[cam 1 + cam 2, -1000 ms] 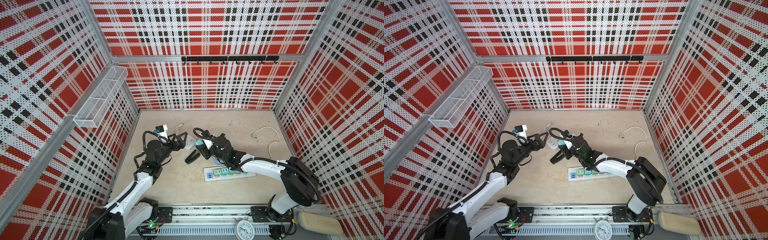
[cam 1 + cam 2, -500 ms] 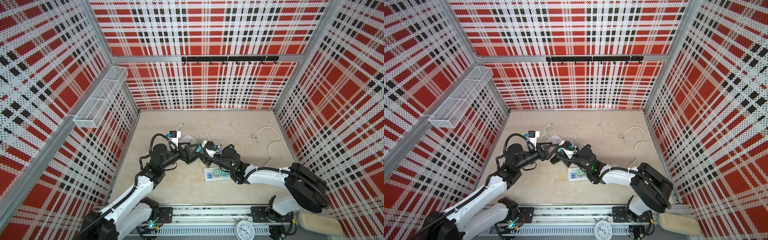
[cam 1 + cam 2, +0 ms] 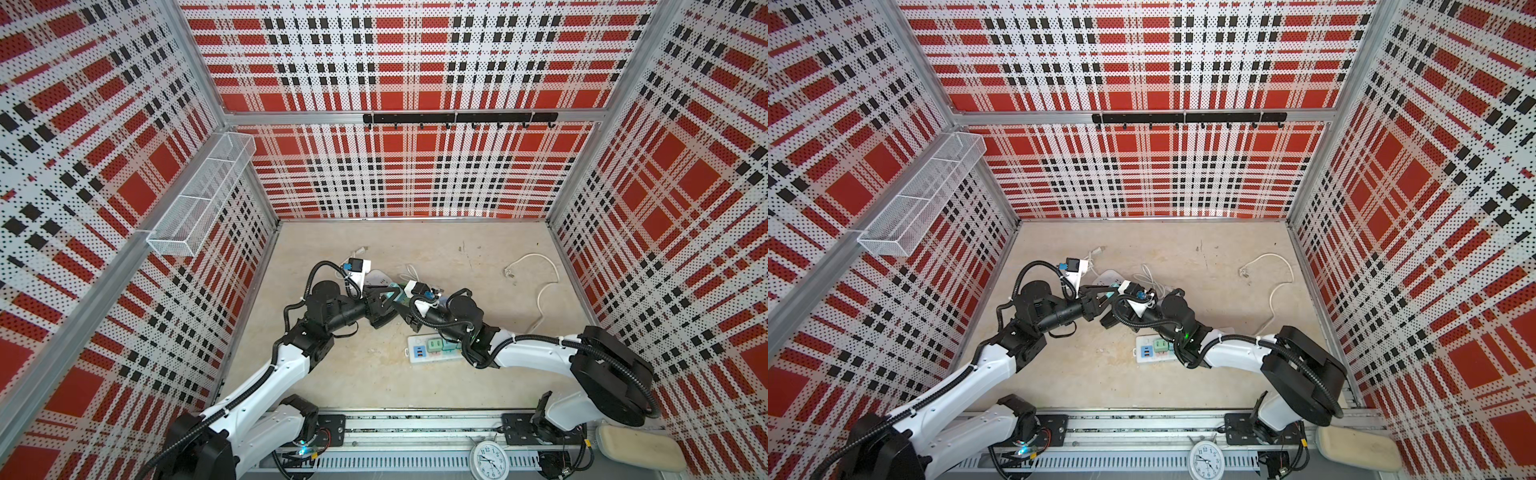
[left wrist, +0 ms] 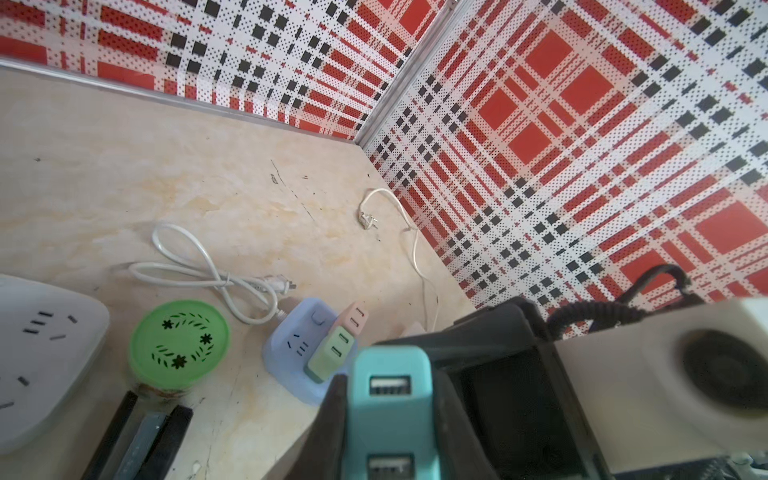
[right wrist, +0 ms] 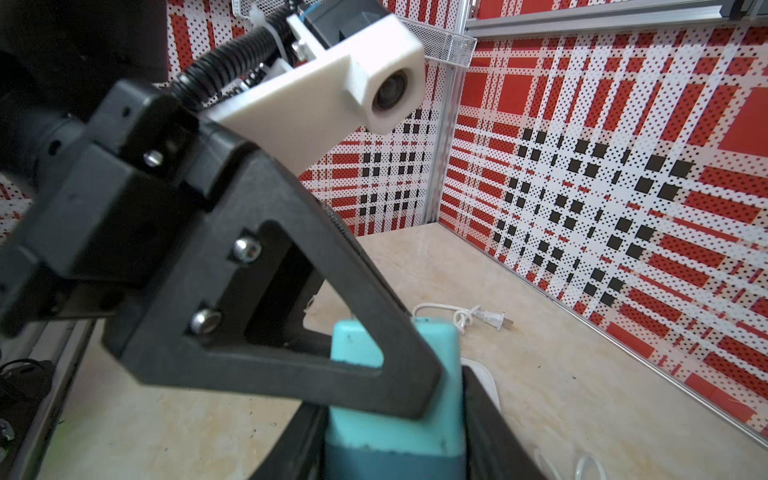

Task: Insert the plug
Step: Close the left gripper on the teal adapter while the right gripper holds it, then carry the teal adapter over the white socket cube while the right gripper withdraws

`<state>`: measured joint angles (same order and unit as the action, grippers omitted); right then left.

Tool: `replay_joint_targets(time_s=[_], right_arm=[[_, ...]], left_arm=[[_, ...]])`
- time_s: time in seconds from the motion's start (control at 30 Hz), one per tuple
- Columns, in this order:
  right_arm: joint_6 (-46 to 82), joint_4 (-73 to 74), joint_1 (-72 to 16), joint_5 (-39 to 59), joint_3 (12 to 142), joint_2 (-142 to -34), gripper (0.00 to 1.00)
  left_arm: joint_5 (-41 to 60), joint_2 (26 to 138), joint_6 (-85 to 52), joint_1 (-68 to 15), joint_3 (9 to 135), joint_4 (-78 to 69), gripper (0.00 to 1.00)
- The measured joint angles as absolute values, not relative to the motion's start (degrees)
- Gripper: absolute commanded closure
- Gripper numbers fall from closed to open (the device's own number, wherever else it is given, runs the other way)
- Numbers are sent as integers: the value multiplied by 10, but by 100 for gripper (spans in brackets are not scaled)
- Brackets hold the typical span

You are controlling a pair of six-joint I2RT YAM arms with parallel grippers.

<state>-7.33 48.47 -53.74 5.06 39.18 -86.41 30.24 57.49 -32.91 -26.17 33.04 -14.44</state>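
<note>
The plug (image 4: 390, 411) is a teal block with two USB ports, held up above the table between both arms. My left gripper (image 4: 388, 399) is shut on its sides. My right gripper (image 5: 395, 424) is shut on the same plug (image 5: 440, 399) from the opposite end, and a left finger (image 5: 291, 332) crosses in front of it. In both top views the two grippers meet nose to nose at the plug (image 3: 392, 296) (image 3: 1109, 294). A white power strip (image 3: 432, 349) (image 3: 1154, 349) with a green adapter lies on the table under the right arm.
A lavender socket cube (image 4: 291, 345) carries pink and green adapters. Beside it stand a green round lid (image 4: 179, 345), a white socket block (image 4: 41, 353) and a black clip-like tool (image 4: 141, 436). White cables (image 4: 216, 278) (image 3: 536, 286) lie on the table. Plaid walls close in.
My left gripper has swung right to meet the right gripper and shut on the teal plug. The right arm raised the plug a little.
</note>
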Motion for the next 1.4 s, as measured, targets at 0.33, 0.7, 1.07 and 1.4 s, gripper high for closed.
replay_joint_targets(time_s=[0.33, 0.7, 1.07, 1.4], right_arm=[[-54, 486, -537, 28, 365, -834, 0], [-12, 457, -505, -39, 284, -689, 0], [27, 415, -445, -57, 226, -603, 0], [28, 391, -439, -62, 219, -575, 0]], left_arm=[[242, 582, -275, -252, 333, -116, 100], [93, 670, -152, -207, 333, -122, 100], [18, 864, -121, -207, 344, -196, 100], [10, 925, -103, -203, 380, -273, 100]])
